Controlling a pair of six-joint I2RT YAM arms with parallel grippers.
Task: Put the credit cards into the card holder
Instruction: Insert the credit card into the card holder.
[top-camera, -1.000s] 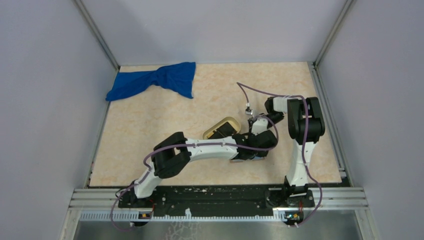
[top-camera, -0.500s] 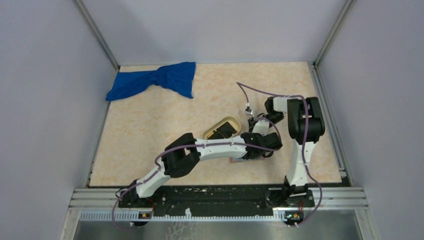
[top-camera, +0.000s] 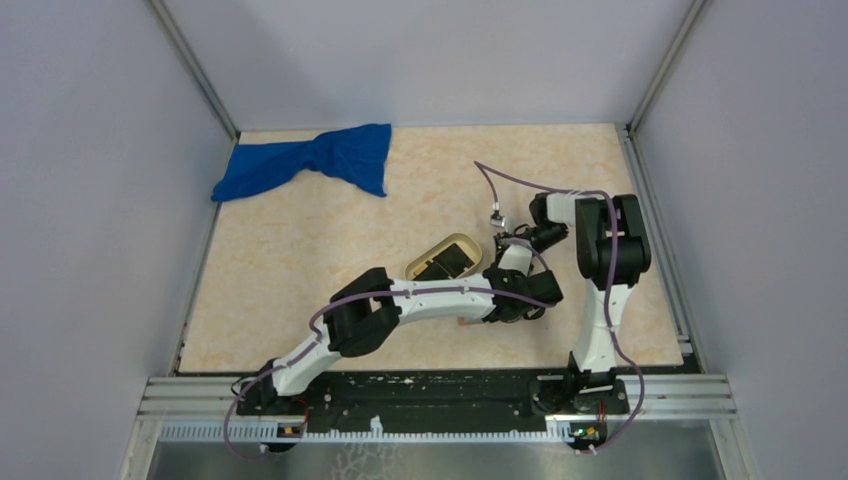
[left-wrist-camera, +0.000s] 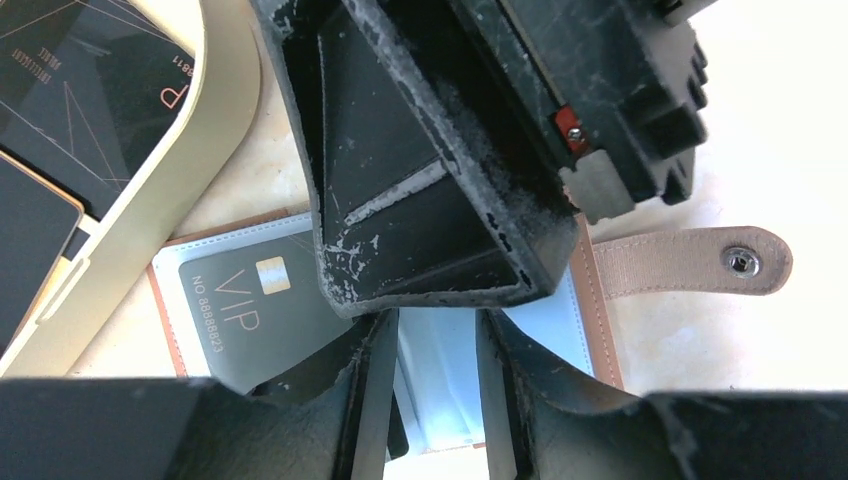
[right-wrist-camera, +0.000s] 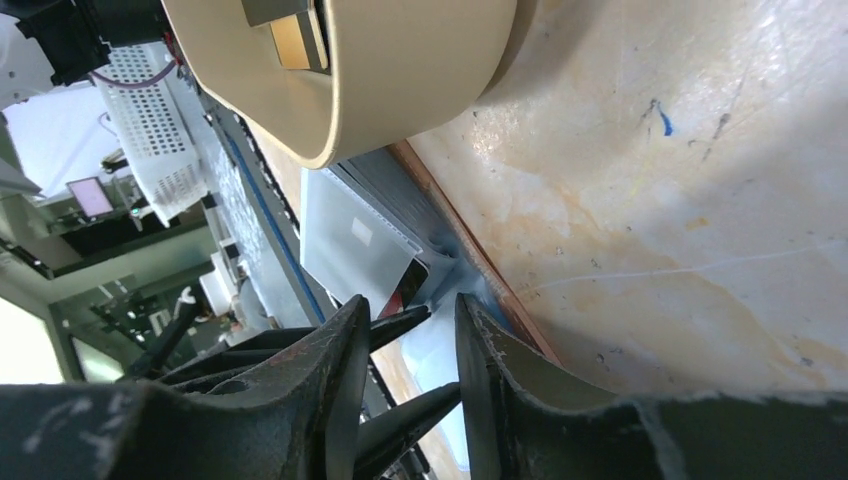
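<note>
The grey VIP card (left-wrist-camera: 250, 320) sits tucked in one page of the open reddish-brown leather card holder (left-wrist-camera: 545, 320), which lies on the worktop (top-camera: 300, 250) just near-right of the oval tan tray (left-wrist-camera: 170, 190). Two dark cards are left in that tray. My left gripper (left-wrist-camera: 435, 325) and right gripper (right-wrist-camera: 412, 300) crowd over the holder, each with its jaws partly apart and seemingly gripping nothing. A crumpled blue cloth (top-camera: 320, 160) lies far left.

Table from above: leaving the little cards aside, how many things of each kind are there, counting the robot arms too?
Robot arms: 2 (left arm, right arm)
Blue cloth: 1
Oval tan tray: 1
Card holder: 1
Total: 5
</note>
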